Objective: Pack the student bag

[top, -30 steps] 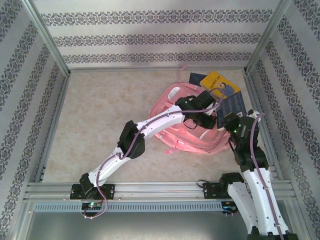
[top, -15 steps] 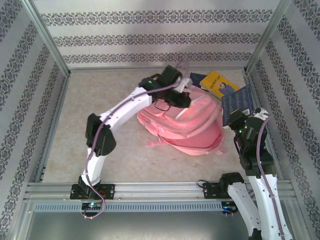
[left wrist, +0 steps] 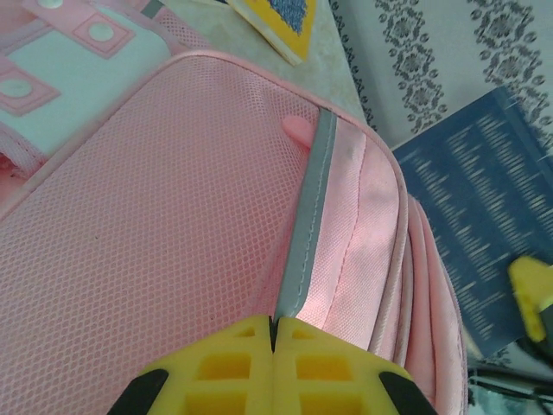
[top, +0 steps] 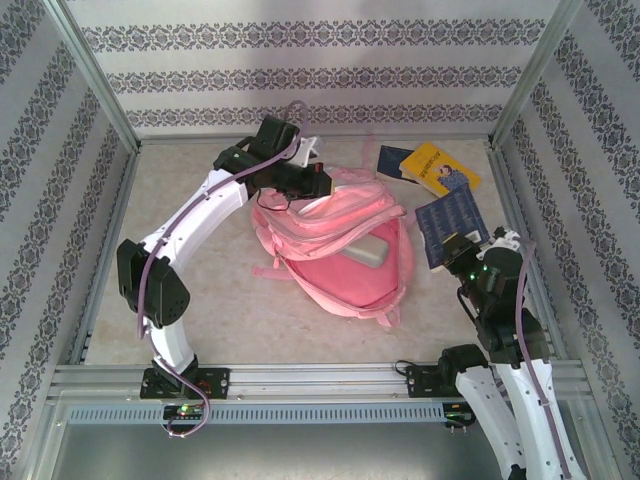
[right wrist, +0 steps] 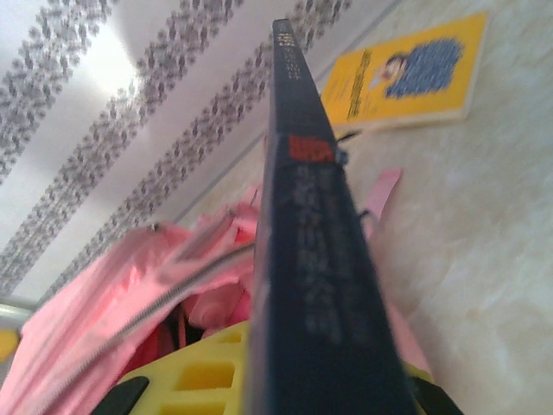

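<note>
Student bag (top: 340,255): pink, soft mesh fabric, flat grey strip (left wrist: 307,225) along one seam, lying slumped mid-tabletop (top: 200,250). Left tool (left wrist: 273,333): yellow ribbed fingers pressed fully together, pinching the bag at the strip's end. Right tool (top: 452,250) is clamped on a thin, stiff dark blue book (top: 452,218), held on edge just right of the bag. Yellow book (top: 440,168) lies flat at the far right.
</note>
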Tool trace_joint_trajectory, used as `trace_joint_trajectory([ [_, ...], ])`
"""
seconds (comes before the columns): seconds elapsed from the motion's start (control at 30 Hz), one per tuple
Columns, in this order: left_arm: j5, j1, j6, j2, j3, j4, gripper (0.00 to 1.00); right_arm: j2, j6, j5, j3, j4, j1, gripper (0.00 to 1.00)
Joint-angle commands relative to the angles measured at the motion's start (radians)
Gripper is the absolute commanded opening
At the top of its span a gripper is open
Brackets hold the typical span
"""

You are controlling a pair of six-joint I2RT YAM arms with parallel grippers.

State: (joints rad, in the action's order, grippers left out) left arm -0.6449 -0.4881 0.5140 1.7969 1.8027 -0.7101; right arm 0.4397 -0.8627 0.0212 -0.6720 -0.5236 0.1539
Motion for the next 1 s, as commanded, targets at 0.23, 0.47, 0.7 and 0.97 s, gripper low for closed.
trace_joint_trajectory([
  [0.23,-0.075,0.048,0.116,-0.080,0.005,0.182,0.00,-0.124,-0.213,-0.322,0.180,0.091,0.063,0.00],
  [0.47,-0.107,0.047,0.144,-0.085,-0.004,0.212,0.00,-0.131,-0.478,-0.417,0.399,0.495,0.114,0.00],
  [0.7,-0.112,0.047,0.165,-0.116,-0.044,0.247,0.00,0.148,-0.537,-0.308,0.355,0.776,0.268,0.00],
  [0.97,-0.121,0.047,0.190,-0.132,-0.083,0.292,0.00,0.494,-0.518,-0.245,0.181,0.967,0.407,0.00],
])
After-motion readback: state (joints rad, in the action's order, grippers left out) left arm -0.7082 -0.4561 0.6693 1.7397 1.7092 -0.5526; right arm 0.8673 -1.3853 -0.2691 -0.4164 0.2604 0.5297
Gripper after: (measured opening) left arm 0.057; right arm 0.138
